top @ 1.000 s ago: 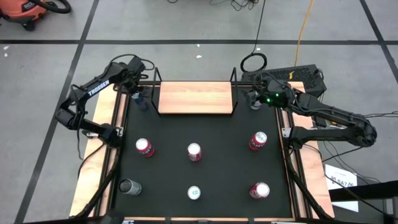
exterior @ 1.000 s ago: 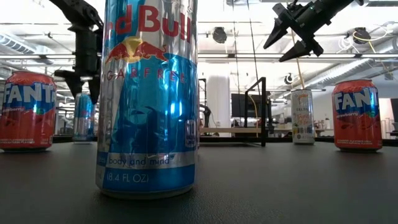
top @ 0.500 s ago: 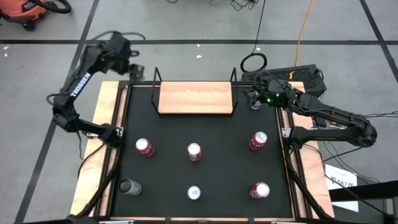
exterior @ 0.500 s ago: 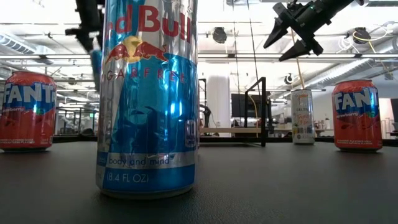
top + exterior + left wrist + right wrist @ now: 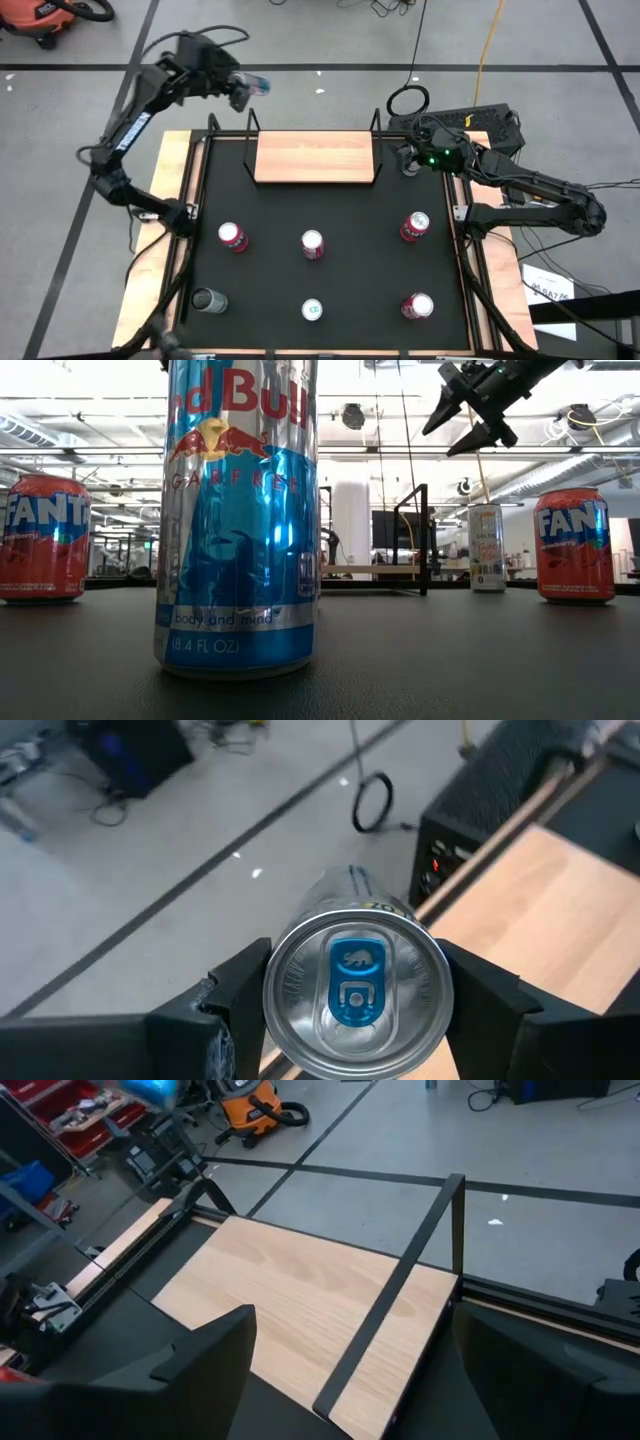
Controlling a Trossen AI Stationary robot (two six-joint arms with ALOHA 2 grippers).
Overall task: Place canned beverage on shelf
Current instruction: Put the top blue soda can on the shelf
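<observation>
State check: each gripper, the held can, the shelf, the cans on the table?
left gripper: jaws shut on the blue can, raised beyond the shelf's left end
blue can: held, tipped sideways, off the table
right gripper: jaws open, empty, by the shelf's right end
shelf: bare, no can on it
seven table cans: upright, untouched
</observation>
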